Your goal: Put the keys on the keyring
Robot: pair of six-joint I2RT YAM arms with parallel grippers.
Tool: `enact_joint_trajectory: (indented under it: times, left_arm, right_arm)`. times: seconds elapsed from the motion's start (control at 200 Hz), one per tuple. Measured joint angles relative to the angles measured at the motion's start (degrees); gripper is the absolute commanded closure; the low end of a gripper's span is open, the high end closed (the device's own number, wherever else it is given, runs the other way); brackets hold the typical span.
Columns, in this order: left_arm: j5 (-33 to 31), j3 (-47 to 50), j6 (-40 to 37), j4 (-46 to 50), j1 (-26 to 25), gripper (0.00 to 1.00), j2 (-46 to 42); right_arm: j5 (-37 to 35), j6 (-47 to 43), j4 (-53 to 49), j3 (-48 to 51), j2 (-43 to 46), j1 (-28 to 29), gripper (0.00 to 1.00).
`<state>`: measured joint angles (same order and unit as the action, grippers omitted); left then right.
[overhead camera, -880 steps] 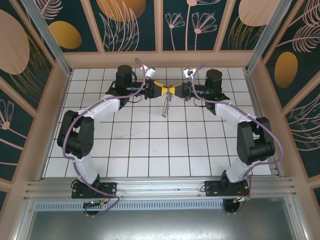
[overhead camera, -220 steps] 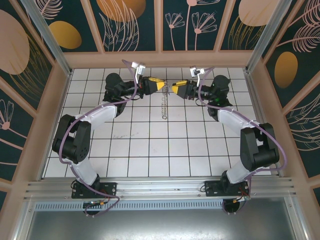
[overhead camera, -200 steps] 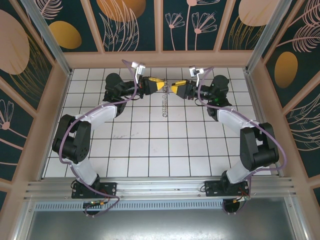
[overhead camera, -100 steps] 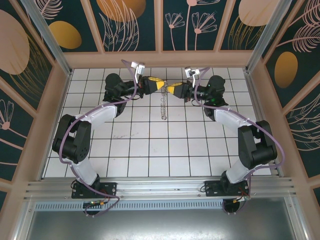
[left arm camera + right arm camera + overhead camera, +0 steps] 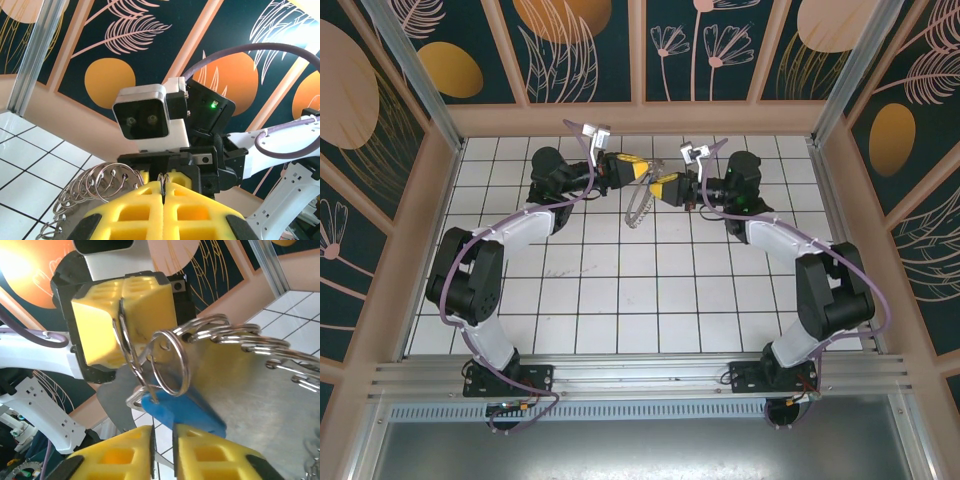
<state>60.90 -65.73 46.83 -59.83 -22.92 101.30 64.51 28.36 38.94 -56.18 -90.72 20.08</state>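
The keyring point(image 5: 637, 211), a bunch of thin silvery rings, hangs below my left gripper point(image 5: 641, 171). That gripper point(image 5: 163, 183) is shut on one wire loop, and more rings point(image 5: 95, 184) fan out to the left. The key's blue head point(image 5: 186, 408) hangs just past my right gripper point(image 5: 163, 441), and a ring wire point(image 5: 170, 363) passes through its hole. My right gripper's yellow fingers point(image 5: 125, 447) stand a narrow gap apart, with floor showing between them. My right gripper point(image 5: 661, 188) sits close under the left one's tip point(image 5: 125, 315).
Both arms reach over the back of the white tiled floor point(image 5: 620, 290), near the rear wall point(image 5: 640, 118). A broad flat silvery piece point(image 5: 265, 400) on the rings takes up the right of the right wrist view. Side walls point(image 5: 425, 200) fence the floor in.
My right gripper has moved left, close under the left gripper's tip. The hanging rings have swung from straight down to the left. The left gripper has moved up.
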Motion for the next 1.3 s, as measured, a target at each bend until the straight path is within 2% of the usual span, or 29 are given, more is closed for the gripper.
enact_joint_trajectory:
  times: [0.225, 0.305, 0.415, 0.786, 1.301]
  left_arm:
    - [-0.1, 0.0, 0.0, 0.0, 0.0, 1.00, 0.0]
    - [-0.2, 0.0, 0.0, 0.0, 0.0, 1.00, 0.0]
    - [-0.3, 0.1, 0.2, 0.0, 0.0, 1.00, 0.0]
    - [-0.5, 0.5, 0.5, -0.2, 0.0, 1.00, 0.0]
    - [-0.5, 0.7, 1.3, -1.0, 0.0, 1.00, 0.4]
  right_arm:
    - [-0.6, -3.0, -4.5, 1.8, 6.9, -3.0, 0.73]
    - [-1.7, -2.6, -4.5, 1.8, 8.9, -3.8, 0.63]
    - [-3.0, -1.6, -3.2, 1.7, 9.6, -3.8, 0.59]
    - [-5.6, 8.1, 6.9, 0.0, 4.5, -2.8, 0.59]
    - [-6.0, 10.2, 9.4, -3.1, 0.9, -0.6, 0.64]
